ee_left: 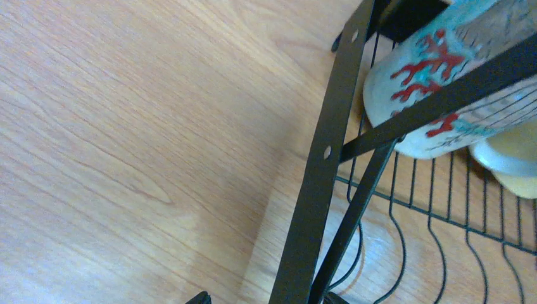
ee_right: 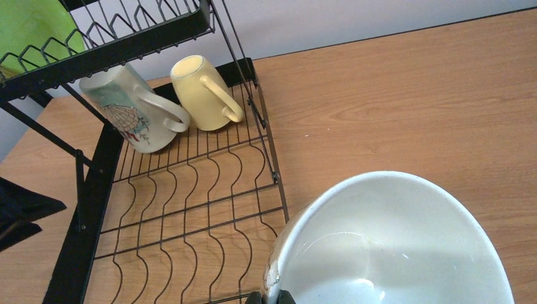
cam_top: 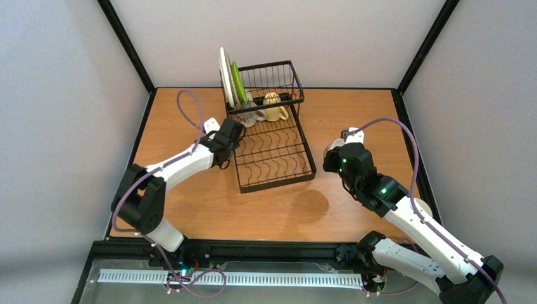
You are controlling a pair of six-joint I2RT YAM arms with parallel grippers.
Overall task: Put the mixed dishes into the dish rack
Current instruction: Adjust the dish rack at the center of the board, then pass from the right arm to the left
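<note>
Right of the dish rack (cam_top: 278, 182), the right tool (ee_right: 271, 296) is clamped on a white bowl (ee_right: 392, 240); the left tool (cam_top: 235, 134) is apart beside the rack's left edge.

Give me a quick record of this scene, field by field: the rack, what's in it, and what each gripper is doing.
Dish rack: black wire, mid-table
Raised basket: lime-green plate and pale plate, upright
Tray: shell-pattern mug and yellow mug, side by side under the basket
Left gripper: open, empty, at the rack's left frame
Right gripper: shut on the white bowl by its rim, right of the rack
</note>
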